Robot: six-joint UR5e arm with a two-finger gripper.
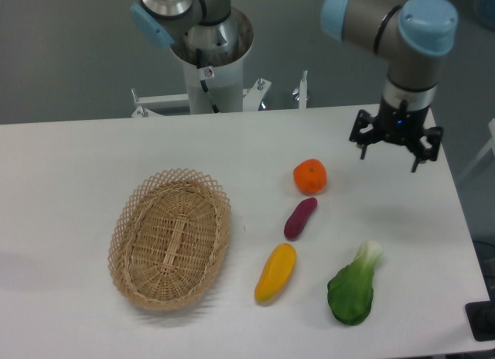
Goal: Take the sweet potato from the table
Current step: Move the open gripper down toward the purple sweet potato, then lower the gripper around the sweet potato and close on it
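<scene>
Table (77,165) filled most of the view, white and flat, with everything else set upon it or above it. Taking the sweet potato (300,217) as the landmark: the oval wicker basket (171,239) lay well to its left, empty-looking from this angle. The leafy green vegetable (354,286) lay below and to the right of the sweet potato, white stem end pointing up and to the right. The yellow-orange vegetable (275,271) lay just below the sweet potato, near but not touching. The round orange fruit (309,176) sat just above it — a narrow gap showed between them. The sweet potato itself lay tilted on the table, dark purple, upper end toward the fruit. The gripper (389,153) hung up and to the right of it, well apart, jaws spread wide and holding nothing.
</scene>
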